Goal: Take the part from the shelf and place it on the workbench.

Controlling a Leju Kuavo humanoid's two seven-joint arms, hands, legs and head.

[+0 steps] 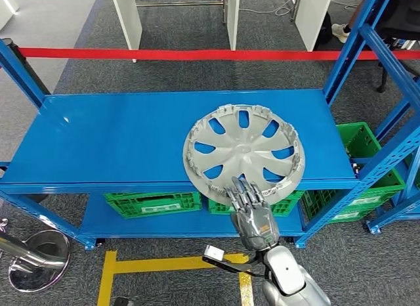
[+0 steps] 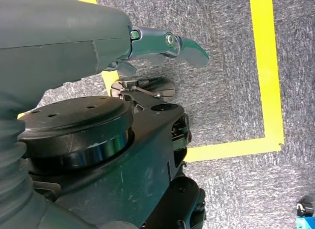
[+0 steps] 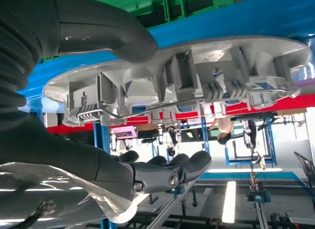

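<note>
Grey carpet with yellow floor tape [image 1: 109, 270] surrounds a blue shelf [image 1: 113, 138], and the part [image 1: 243, 152], a silver wheel cover, lies flat on the upper deck with its near rim overhanging the front edge. Your right hand [image 1: 252, 211] sits at that overhanging rim, thumb on one face and fingers [image 3: 174, 167] on the other, apart and not yet clamped. Judged from this, you should close firmly across the rim, seat it deep between thumb and fingers, then lift level before drawing back, since the wide disc may tip. Your left hand [image 2: 163, 44] hangs by the floor, open and empty. Green crates [image 1: 153, 204] sit on the lower deck; their contents are hidden.
</note>
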